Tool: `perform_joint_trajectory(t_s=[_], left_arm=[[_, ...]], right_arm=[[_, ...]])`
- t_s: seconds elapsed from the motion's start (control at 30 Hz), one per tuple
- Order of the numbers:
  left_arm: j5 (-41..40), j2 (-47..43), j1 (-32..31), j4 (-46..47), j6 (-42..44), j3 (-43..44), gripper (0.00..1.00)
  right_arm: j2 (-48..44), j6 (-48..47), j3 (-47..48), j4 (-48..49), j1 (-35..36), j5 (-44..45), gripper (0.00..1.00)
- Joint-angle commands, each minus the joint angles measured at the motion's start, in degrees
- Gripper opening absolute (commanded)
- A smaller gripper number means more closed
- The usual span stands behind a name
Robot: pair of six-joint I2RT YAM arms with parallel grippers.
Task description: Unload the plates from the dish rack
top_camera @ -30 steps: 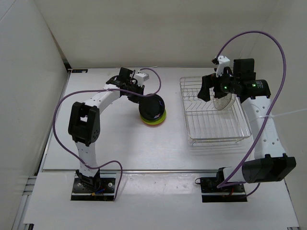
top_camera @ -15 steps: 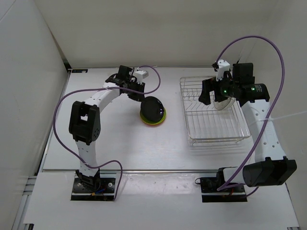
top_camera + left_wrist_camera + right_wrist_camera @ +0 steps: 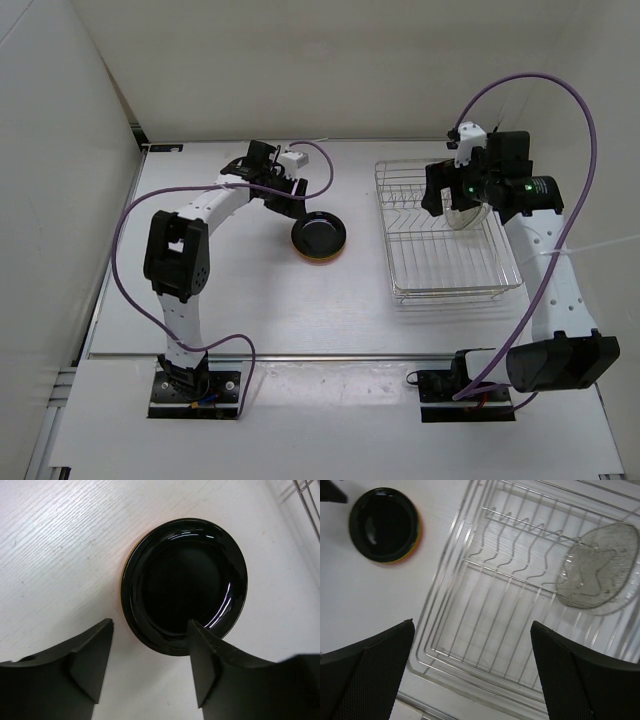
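A glossy black plate (image 3: 319,234) (image 3: 185,585) lies flat on top of a stack left of centre, and an orange rim (image 3: 318,258) (image 3: 124,572) shows under it. My left gripper (image 3: 290,200) (image 3: 150,652) hovers open at the plate's far-left edge and holds nothing. The silver wire dish rack (image 3: 450,292) (image 3: 435,630) stands to the right. A clear plate (image 3: 466,214) (image 3: 600,567) leans in its far part. Above the rack my right gripper (image 3: 450,205) (image 3: 472,645) is wide open, with rack bars and the clear plate below. The right wrist view also shows the black plate (image 3: 384,524).
White walls close in the table's left side and back. Purple cables loop over both arms. A bare table strip (image 3: 365,240) separates the stack from the rack. The table's front edge (image 3: 300,353) runs just ahead of the arm bases.
The left gripper has opened and let go of the black plate, which went from tilted to lying flat on the stack. The right gripper has shifted slightly over the rack.
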Motion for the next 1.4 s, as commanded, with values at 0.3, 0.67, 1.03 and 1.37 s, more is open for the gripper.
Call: perform_joint_trajectory(t_s=[0.3, 0.67, 1.03, 1.37], left_arm=[[-16.9, -17.6, -1.1, -5.7, -0.5, 4.0, 1.00], [-32.7, -30.2, -2.9, -9.5, 0.6, 0.3, 1.00], [-34.5, -37.2, -2.9, -7.9, 1.2, -6.0, 1.00], [-35.0, -38.3, -2.9, -7.4, 1.2, -6.5, 1.00]], right_arm=[[3.9, -5.5, -8.3, 15.8, 0.0, 29.9, 0.72], [18.5, -13.2, -2.2, 22.1, -2.2, 39.9, 0.51], [25.7, -16.1, 4.4, 23.2, -3.3, 41.6, 0.43], [28.3, -16.1, 3.9, 23.2, -3.8, 41.6, 0.43]])
